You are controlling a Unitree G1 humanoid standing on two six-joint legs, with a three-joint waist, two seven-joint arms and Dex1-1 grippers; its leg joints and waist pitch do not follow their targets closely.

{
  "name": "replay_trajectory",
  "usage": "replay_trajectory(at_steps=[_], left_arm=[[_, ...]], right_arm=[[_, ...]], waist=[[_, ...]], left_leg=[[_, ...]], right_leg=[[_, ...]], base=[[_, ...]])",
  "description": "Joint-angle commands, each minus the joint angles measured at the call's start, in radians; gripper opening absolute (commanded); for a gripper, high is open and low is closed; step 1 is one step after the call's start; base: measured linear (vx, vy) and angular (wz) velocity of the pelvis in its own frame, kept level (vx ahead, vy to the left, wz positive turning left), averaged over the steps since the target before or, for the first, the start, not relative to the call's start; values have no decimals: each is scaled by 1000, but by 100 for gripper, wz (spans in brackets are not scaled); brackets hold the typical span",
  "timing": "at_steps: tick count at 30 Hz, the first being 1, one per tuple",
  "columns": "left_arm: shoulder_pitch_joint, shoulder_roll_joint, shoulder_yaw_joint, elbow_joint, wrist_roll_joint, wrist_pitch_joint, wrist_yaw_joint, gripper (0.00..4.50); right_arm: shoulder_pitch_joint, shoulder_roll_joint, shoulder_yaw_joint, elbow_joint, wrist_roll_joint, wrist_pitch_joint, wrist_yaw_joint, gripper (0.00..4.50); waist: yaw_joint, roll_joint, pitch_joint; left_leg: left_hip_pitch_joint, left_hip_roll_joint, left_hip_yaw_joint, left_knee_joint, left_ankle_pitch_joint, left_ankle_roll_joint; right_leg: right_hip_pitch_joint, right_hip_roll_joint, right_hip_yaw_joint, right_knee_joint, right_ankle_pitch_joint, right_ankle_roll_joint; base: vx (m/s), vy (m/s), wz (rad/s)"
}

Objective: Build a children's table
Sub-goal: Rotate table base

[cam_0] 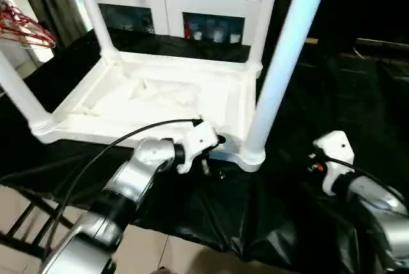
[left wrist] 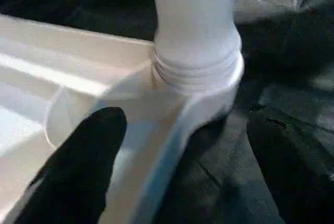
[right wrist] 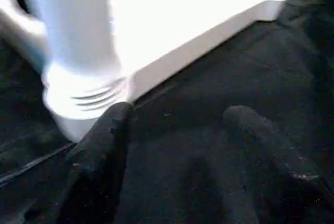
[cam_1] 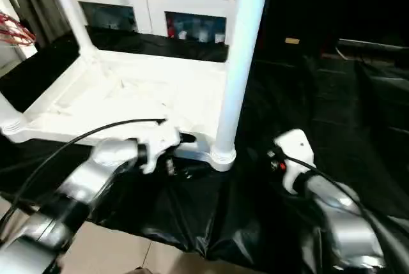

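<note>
The tabletop (cam_0: 160, 101) is laid upside down on black sheeting (cam_0: 300, 191), legs (cam_0: 281, 69) upright in its corner sockets. The left gripper (left wrist: 182, 166) is spread wide astride its near rim; the right gripper (right wrist: 177, 145) is held wide beside the near-right socket (right wrist: 83, 101)

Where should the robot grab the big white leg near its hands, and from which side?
Probably low on the near leg, just above the ribbed collar where it enters the corner socket. The tube is round, smooth and upright, so two fingers can close across it. Come from the right gripper side, over the bare black cloth; the tabletop blocks the other side.
</note>
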Motion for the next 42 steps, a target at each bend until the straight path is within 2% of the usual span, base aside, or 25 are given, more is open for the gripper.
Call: replay_trajectory(at_steps=[1, 2, 4, 5, 7, 9, 10, 13, 14, 15, 16, 17, 18, 19, 21, 23, 26, 27, 28, 29, 31, 36, 39, 41, 42], left_arm=[[-16, 7, 8, 28, 11, -10, 0, 393], [-44, 19, 5, 90, 30, -35, 1, 374], [-62, 30, 5, 127, 43, -52, 4, 361], [-77, 37, 6, 159, 51, -64, 7, 355], [-103, 49, 8, 223, 61, -95, 4, 347], [-130, 60, -5, 271, 79, -117, -11, 326], [-140, 61, -10, 283, 83, -119, -17, 319], [-181, 49, -11, 350, 95, -139, -9, 296], [-195, 43, -8, 374, 98, -143, -6, 289], [-212, 36, -9, 394, 102, -146, -3, 283], [-223, 32, -9, 406, 105, -149, -2, 283], [-241, 25, -8, 429, 107, -155, -6, 264], [-258, 17, -8, 451, 111, -164, -3, 254], [-270, 10, -7, 465, 112, -169, 0, 248], [-299, -3, -7, 495, 116, -172, -31, 221], [-306, -7, -6, 509, 117, -169, -48, 204], [-316, -6, -13, 536, 122, -177, -114, 198], [-320, -5, -12, 542, 120, -176, -134, 190], [-326, -6, -9, 553, 120, -177, -147, 176], [-331, -5, -10, 561, 124, -179, -155, 167], [-341, 0, -27, 589, 150, -189, -179, 153], [-360, -31, -33, 634, 175, -185, -140, 115], [-369, -46, -18, 642, 164, -179, -154, 96], [-372, -52, -14, 647, 161, -175, -172, 75], [-375, -55, -10, 652, 160, -170, -185, 75]], right_arm=[[-2, -13, 3, -17, 7, -2, 26, 309], [3, -32, 32, -14, -13, -21, 53, 309], [2, -36, 47, -20, -12, -17, 65, 309], [-1, -39, 57, -21, -10, -20, 75, 309], [-12, -33, 75, -21, -6, -14, 82, 309], [-22, -39, 91, -30, -17, -5, 96, 309], [-23, -42, 91, -37, -9, 3, 109, 309], [-25, -48, 84, -46, 11, 13, 132, 309], [-24, -53, 82, -48, 14, 13, 136, 309], [-21, -62, 80, -60, 20, 15, 144, 309], [-20, -68, 79, -69, 23, 17, 150, 309], [-23, -74, 78, -78, 33, 24, 158, 309], [-22, -77, 78, -90, 41, 33, 162, 309], [-23, -80, 76, -96, 47, 39, 165, 309], [-8, -94, 88, -128, 56, 47, 193, 309], [0, -94, 93, -131, 56, 45, 206, 309], [3, -83, 101, -129, 60, 45, 214, 309], [-2, -80, 102, -130, 66, 48, 217, 309], [-5, -79, 104, -132, 71, 51, 218, 309], [-8, -79, 106, -136, 76, 57, 217, 309], [-8, -79, 121, -131, 65, 52, 217, 309], [2, -77, 108, -153, 78, 72, 225, 309], [2, -83, 113, -155, 81, 74, 231, 309], [0, -88, 119, -147, 75, 68, 232, 309], [-4, -91, 122, -144, 73, 67, 232, 309]], waist=[[1, -14, -57], [-3, -16, -55], [-6, -34, -55], [-7, -28, -55], [-12, -28, -55], [-13, -40, -55], [-12, -35, -55], [-8, -31, -56], [-5, -34, -57], [0, -9, -58], [-2, -26, -56], [2, -17, -58], [0, -21, -57], [2, -10, -57], [7, -8, -57], [9, -12, -57], [11, -11, -57], [9, -18, -57], [10, -11, -57], [9, -15, -57], [9, 6, -57], [9, -8, -58], [12, -6, -58], [11, -1, -58], [11, -3, -59]], left_leg=[[8, 73, -35, -66, -176, 80], [9, 72, -34, -65, -185, 77], [9, 71, -33, -65, -187, 80], [8, 69, -35, -65, -186, 81], [8, 69, -35, -65, -180, 84], [9, 73, -35, -65, -172, 85], [11, 74, -34, -65, -167, 89], [11, 77, -34, -64, -148, 96], [13, 77, -33, -63, -144, 98], [14, 78, -36, -62, -144, 93], [13, 80, -35, -64, -153, 93], [12, 81, -36, -63, -150, 93], [11, 79, -35, -63, -154, 94], [13, 78, -36, -62, -161, 91], [13, 77, -37, -62, -173, 84], [12, 77, -37, -62, -173, 84], [11, 74, -36, -61, -170, 89], [8, 73, -36, -61, -164, 91], [10, 74, -37, -61, -158, 95], [11, 74, -36, -61, -160, 96], [13, 77, -39, -61, -173, 88], [12, 78, -37, -62, -164, 92], [11, 78, -37, -61, -152, 98], [12, 79, -38, -61, -154, 100], [11, 78, -37, -61, -155, 100]], right_leg=[[50, -100, 54, -85, -189, -187], [48, -98, 53, -88, -219, -189], [49, -100, 54, -90, -254, -176], [48, -100, 52, -91, -276, -167], [46, -97, 52, -92, -272, -160], [45, -100, 53, -88, -256, -168], [43, -100, 54, -86, -244, -176], [42, -102, 56, -80, -172, -206], [45, -103, 56, -79, -155, -212], [45, -106, 57, -76, -148, -218], [48, -104, 57, -78, -130, -222], [50, -108, 58, -75, -115, -229], [50, -106, 57, -79, -121, -227], [50, -106, 57, -79, -128, -228], [56, -106, 56, -83, -148, -225], [56, -107, 56, -83, -152, -226], [56, -104, 54, -87, -177, -220], [58, -104, 53, -84, -173, -219], [56, -106, 53, -85, -180, -220], [55, -105, 53, -87, -183, -220], [53, -105, 53, -86, -187, -223], [56, -106, 54, -82, -141, -239], [57, -108, 54, -83, -148, -236], [55, -106, 53, -83, -140, -239], [56, -106, 53, -84, -139, -238]], base=[[0, 0, 0], [0, 0, 0], [0, 0, 0], [0, 0, 0], [0, 0, 0], [0, 0, 0], [0, 0, 0], [0, 0, 0], [0, 0, 0], [0, 0, 0], [0, 0, 0], [0, 0, 0], [0, 0, 0], [0, 0, 0], [0, 0, 0], [0, 0, 0], [0, 0, 0], [0, 0, 0], [0, 0, 0], [0, 0, 0], [0, 0, 0], [0, 0, 0], [0, 0, 0], [0, 0, 0], [0, 0, 0]])
